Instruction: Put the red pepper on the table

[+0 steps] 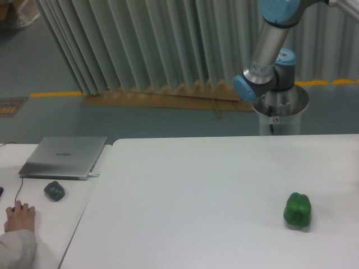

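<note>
The red pepper is out of view. The large white table (185, 202) fills the lower part of the camera view. Only my arm's silver and blue links (269, 50) show at the top right, rising from the pedestal behind the table's far edge. My gripper is outside the frame.
A green bell pepper (297, 210) stands on the table near its right side. On the narrower desk to the left lie a closed grey laptop (64, 157) and a dark grey lump (54, 190). A person's hand (19, 218) rests on a mouse at the lower left.
</note>
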You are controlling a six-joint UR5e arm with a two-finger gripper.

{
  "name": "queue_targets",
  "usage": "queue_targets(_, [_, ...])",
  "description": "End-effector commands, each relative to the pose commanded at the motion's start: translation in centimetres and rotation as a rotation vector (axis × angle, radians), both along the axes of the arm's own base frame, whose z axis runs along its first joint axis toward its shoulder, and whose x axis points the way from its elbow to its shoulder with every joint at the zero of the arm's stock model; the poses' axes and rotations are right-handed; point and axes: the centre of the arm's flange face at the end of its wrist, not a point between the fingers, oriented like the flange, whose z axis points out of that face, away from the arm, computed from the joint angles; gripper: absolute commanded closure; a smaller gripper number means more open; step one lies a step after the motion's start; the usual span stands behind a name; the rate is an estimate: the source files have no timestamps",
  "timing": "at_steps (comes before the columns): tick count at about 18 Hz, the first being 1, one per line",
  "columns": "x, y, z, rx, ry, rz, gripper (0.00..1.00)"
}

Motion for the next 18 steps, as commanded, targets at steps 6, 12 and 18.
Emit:
queue_targets(6, [1.0,0.6,1.8,0.058,-0.064,0.079,0.53])
queue_targets(12, [2.2,0.3,3.7,0.066,-0.096,0.113,0.55])
queue_targets(18, [4.3,1.5,5.5,0.081,-0.127,0.164,0.59])
